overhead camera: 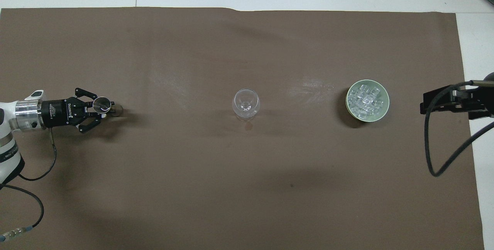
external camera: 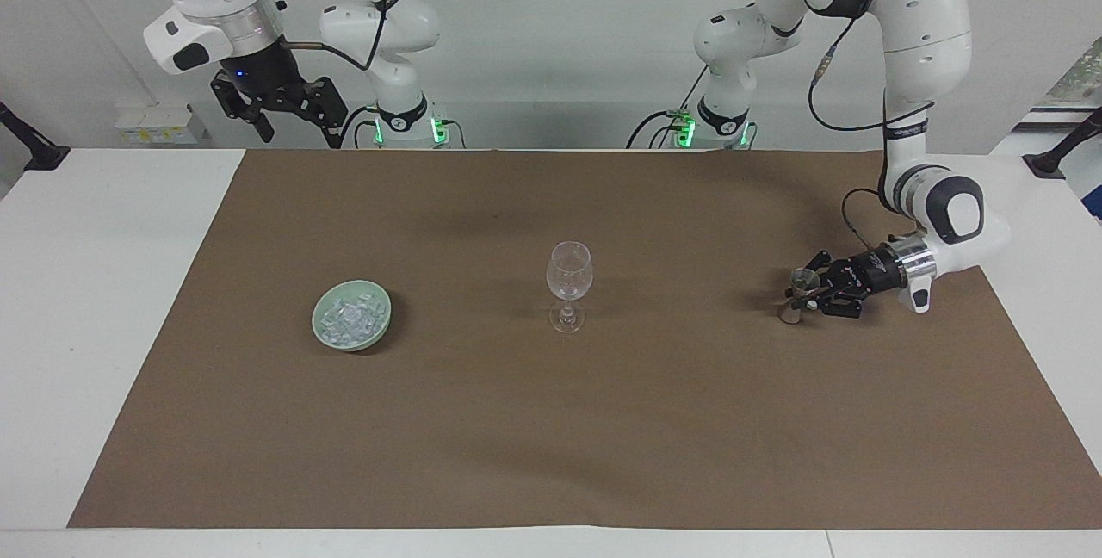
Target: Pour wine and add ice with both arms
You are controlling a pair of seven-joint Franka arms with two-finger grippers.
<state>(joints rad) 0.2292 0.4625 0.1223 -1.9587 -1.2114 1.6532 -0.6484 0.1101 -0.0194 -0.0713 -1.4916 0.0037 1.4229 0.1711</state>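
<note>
My left end effector (external camera: 802,293) is clamped on a small stemmed cup (external camera: 805,282); right end effector (external camera: 280,114) waits open. Thin grip, so the cup could slip or spill heading to the wine glass (external camera: 568,282).

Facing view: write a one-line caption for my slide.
Left hand shut on a small metal cup, wine glass at centre, bowl of ice, right hand waiting open above.

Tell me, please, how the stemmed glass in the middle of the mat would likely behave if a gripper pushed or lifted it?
The stemmed glass stands on a thin stem and small foot, so a push near its bowl would probably tip it. It looks like clear, thin glass, so likely fragile and slippery. It appears empty, so probably light.
</note>
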